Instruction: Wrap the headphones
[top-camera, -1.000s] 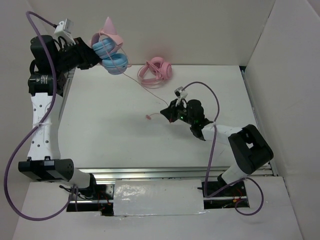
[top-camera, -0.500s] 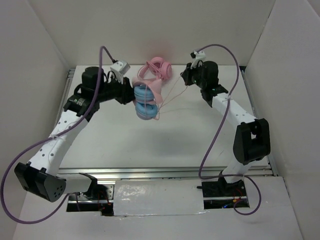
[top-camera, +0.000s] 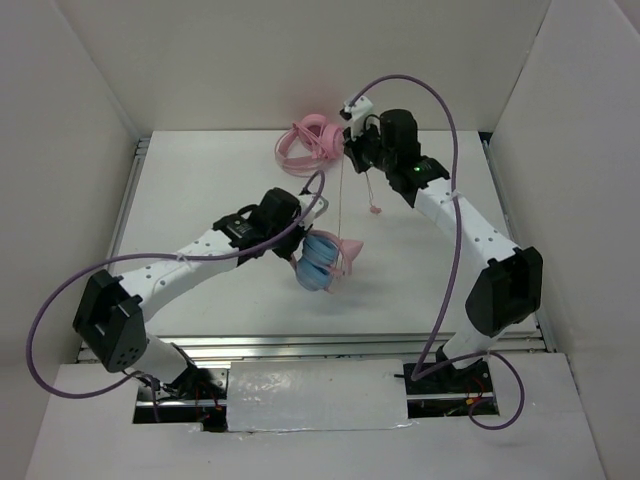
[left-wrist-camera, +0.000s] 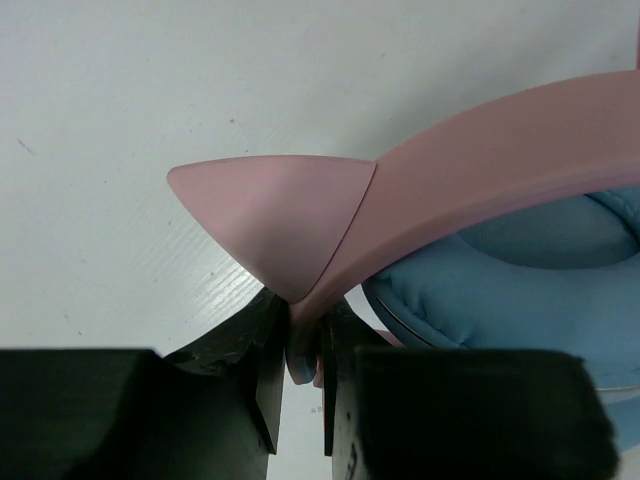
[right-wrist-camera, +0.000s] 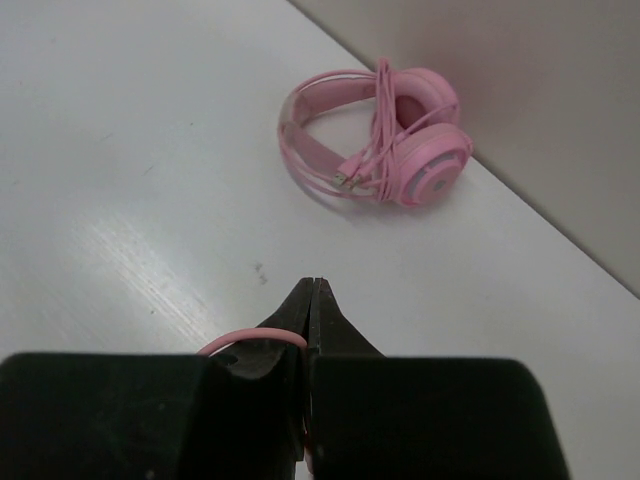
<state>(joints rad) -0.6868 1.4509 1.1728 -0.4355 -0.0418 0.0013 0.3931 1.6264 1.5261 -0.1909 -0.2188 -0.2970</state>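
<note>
Standing by the rig, I saw the left gripper (left-wrist-camera: 300, 340) pinched tight on the pink band of the headphones (top-camera: 322, 262), right under a cat ear (left-wrist-camera: 270, 215). They hung over the middle of the table (top-camera: 200, 190), apparently lifted off it, tho I couldn't be sure. The right gripper (right-wrist-camera: 310, 300) sat at the far edge w/ its jaws closed on the thin pink cable (right-wrist-camera: 255, 334), which ran down toward the headphones, the plug (top-camera: 376, 211) dangling loose beside it. Risks, IMO: the left hold was on a narrow bit of band, so a hard pull on the cable could twist the headphones or drag them out of the jaws. The cable was slim and smooth-looking, so it could slide thru the right jaws and slacken mid-wrap. The all-pink pair (right-wrist-camera: 385, 135) lay just beside the right gripper (its own cord already bundled round it), and a wide swing could snag it or knock it. The free plug could also catch. Count: 2 arms, 2 grippers, 2 headphone sets, 1 cable being worked, 1 plug, 1 cat ear clearly seen, 1 table.
</note>
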